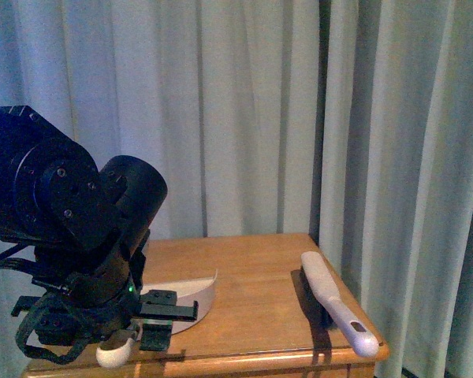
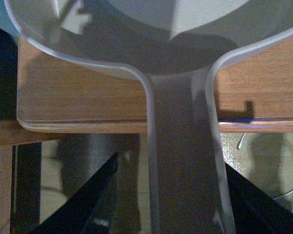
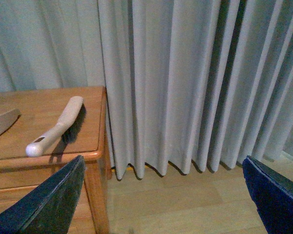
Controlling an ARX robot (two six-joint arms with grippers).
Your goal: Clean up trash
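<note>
The step in hand looks like taking up the tools before any sweeping. The left end effector [image 2: 171, 160] straddles the handle [image 2: 185, 146] of the pale dustpan [image 1: 191, 298], whose pan lies ahead of it on the table [image 1: 252, 268]. One finger seems to touch the handle and the other shows a gap, so I cannot tell whether it is clamped. The right end effector [image 3: 162, 161] is spread wide and empty, off the table's edge, with the brush [image 3: 58, 127] ahead of it and to one side. The next move probably calls for firming the hold on the handle and bringing the right end effector over the brush. The trash shows in no view, so its place and look cannot be told.
</note>
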